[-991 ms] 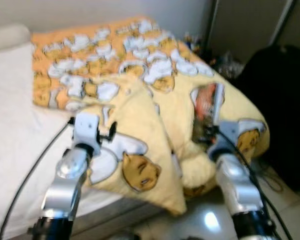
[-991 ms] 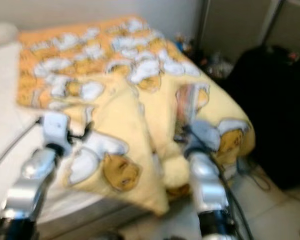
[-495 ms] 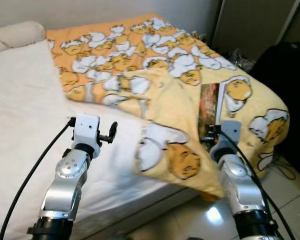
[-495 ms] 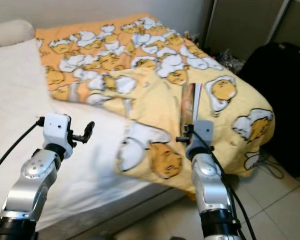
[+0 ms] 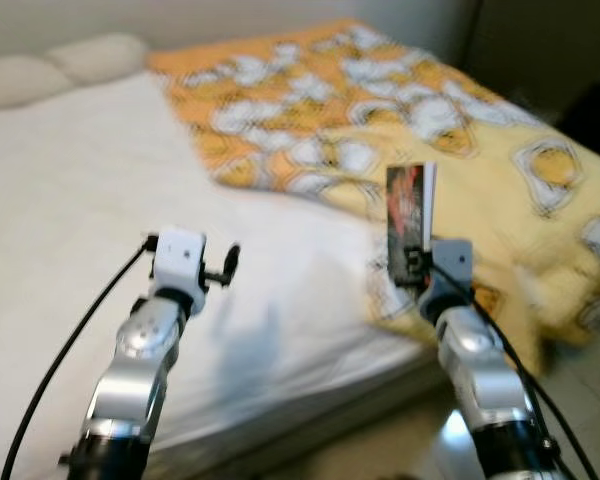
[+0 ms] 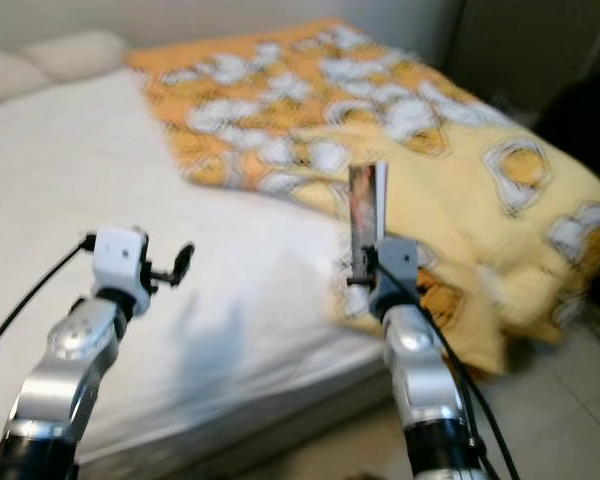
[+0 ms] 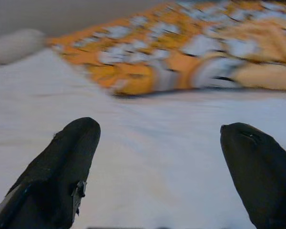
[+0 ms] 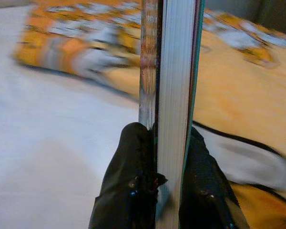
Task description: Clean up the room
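This is a bedroom in a home: a bed with white sheet (image 5: 70,200), pillows (image 5: 50,70) upper left, and cartoon-print yellow blanket (image 5: 460,120).

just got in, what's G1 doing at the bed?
The right gripper is shut on a thin book, holding it upright above the edge of the bed, where the yellow and orange cartoon-print blanket meets the white sheet. The left gripper is open and holds nothing, raised over the bare sheet. The blanket lies rumpled across the far side of the bed, and pillows sit at its head. The head views are slightly blurred.
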Controlling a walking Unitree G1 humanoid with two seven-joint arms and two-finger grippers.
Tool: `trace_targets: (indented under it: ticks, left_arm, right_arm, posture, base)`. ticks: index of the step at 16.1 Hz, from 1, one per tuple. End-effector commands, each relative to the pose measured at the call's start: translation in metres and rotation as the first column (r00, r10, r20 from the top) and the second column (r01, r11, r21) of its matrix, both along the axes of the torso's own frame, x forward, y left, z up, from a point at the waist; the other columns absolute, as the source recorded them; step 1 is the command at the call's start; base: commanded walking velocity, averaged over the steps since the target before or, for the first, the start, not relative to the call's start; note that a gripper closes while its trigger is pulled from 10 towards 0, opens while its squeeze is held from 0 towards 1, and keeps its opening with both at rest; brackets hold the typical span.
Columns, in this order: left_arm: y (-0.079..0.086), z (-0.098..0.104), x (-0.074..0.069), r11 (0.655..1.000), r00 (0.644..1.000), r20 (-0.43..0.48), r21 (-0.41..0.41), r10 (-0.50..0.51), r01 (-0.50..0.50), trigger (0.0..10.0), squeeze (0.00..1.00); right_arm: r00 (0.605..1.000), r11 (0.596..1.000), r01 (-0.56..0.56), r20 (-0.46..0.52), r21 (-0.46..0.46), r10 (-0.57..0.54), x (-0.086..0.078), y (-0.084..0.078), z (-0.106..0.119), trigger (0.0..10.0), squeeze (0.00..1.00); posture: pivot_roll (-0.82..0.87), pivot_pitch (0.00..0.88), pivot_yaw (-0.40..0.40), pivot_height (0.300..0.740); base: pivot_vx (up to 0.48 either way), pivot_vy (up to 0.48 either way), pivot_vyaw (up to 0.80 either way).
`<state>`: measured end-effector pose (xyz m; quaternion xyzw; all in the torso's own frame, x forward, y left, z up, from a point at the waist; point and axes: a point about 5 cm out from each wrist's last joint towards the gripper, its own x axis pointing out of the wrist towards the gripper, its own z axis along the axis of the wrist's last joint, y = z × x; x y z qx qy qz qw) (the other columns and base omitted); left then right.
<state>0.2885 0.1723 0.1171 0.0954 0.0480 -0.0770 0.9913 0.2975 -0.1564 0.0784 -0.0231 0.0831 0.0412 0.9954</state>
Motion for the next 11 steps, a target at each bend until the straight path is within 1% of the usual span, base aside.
trace_targets:
  ticks: [1, 3, 5, 11]
  left_arm:
    - [0.0111, -0.0052, -0.0035, 0.999, 0.999, -0.023, 0.015, 0.033, -0.033, 10.0, 0.0]
    - [0.0112, -0.0046, -0.003, 0.999, 0.999, -0.022, 0.015, 0.033, -0.032, 10.0, 0.0]
    - [0.0116, -0.0039, -0.0027, 0.999, 0.999, -0.02, 0.018, 0.033, -0.033, 10.0, 0.0]
    - [0.0119, -0.0036, -0.0027, 0.999, 0.999, -0.018, 0.024, 0.03, -0.029, 10.0, 0.0]
  right_arm:
    - [0.994, 0.997, -0.078, 0.078, 0.011, 0.077, 0.0054, 0.0201, 0.0162, 10.0, 0.0]
    - [0.996, 0.997, -0.051, 0.075, 0.062, 0.046, 0.005, 0.0187, 0.0157, 10.0, 0.0]
    - [0.996, 0.997, -0.053, 0.078, 0.051, 0.048, 0.0053, 0.0182, 0.0161, 10.0, 0.0]
    - [0.996, 0.997, -0.051, 0.073, 0.057, 0.046, 0.0049, 0.0184, 0.0153, 10.0, 0.0]
  posture:
    - [-0.04, 0.0, 0.04, 0.74]
    - [-0.04, 0.0, 0.04, 0.74]
    - [-0.04, 0.0, 0.039, 0.74]
    - [-0.03, 0.0, 0.038, 0.74]
  base:
    - [0.0, 0.48, 0.8]
    - [0.0, 0.48, 0.0]
    - [0.0, 0.48, 0.0]
    - [0.0, 0.48, 0.0]
